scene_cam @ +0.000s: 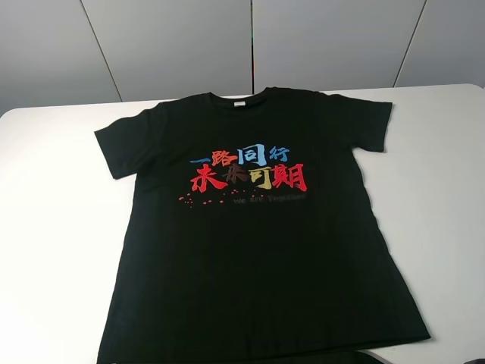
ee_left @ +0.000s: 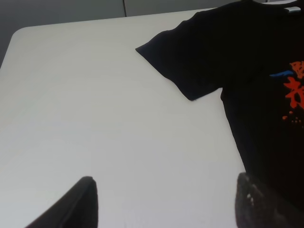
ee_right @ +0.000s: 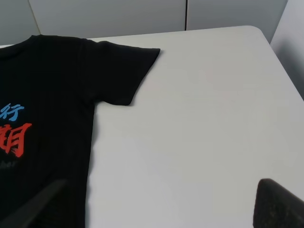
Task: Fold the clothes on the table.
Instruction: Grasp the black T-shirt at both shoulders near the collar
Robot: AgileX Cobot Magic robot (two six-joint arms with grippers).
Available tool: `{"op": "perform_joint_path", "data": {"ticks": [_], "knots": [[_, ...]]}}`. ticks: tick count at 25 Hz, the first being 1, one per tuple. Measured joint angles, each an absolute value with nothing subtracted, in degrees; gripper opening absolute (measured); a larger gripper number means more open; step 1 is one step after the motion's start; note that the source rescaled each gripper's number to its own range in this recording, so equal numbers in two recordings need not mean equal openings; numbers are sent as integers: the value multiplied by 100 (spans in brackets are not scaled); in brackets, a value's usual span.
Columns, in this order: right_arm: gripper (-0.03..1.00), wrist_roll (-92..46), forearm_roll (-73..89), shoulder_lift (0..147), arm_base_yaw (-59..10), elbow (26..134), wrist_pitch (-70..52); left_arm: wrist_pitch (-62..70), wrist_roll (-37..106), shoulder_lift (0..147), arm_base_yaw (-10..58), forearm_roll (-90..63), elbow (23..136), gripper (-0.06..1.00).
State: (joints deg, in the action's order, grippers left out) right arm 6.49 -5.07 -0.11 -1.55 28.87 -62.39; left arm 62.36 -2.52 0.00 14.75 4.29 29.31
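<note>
From my station I see the black T-shirt spread flat and front-up across the middle of the white counter, collar at the far side and hem at the near edge. A small white neck label sits inside the collar, too small for me to read. The chest print has an upper row of mostly blue characters that I read as 一路同行. Below it is a larger lower row, mostly red with one yellowish character, which looks like 未来可期, though its second character is dark and unclear. Under that runs a faint grey line in Latin letters that I cannot make out with confidence. The left gripper hangs over bare counter beside the shirt's left sleeve, jaws spread wide, with one finger at the shirt's side edge. The right gripper is likewise spread apart. One of its fingers is over the shirt body, the other over bare counter, near the right sleeve. Neither gripper holds any cloth.
</note>
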Motion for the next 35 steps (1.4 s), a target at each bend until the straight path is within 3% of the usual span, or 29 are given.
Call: {"op": "perform_joint_path", "data": {"ticks": [30,35], "knots": [[82,628,-473,-11,-155,2887,-6239,6236,-264,0,1475,664,2931,80],[82,159,-414,318,-155,3341,-6072,6047,141,190,1475,805,2941,80]]}}
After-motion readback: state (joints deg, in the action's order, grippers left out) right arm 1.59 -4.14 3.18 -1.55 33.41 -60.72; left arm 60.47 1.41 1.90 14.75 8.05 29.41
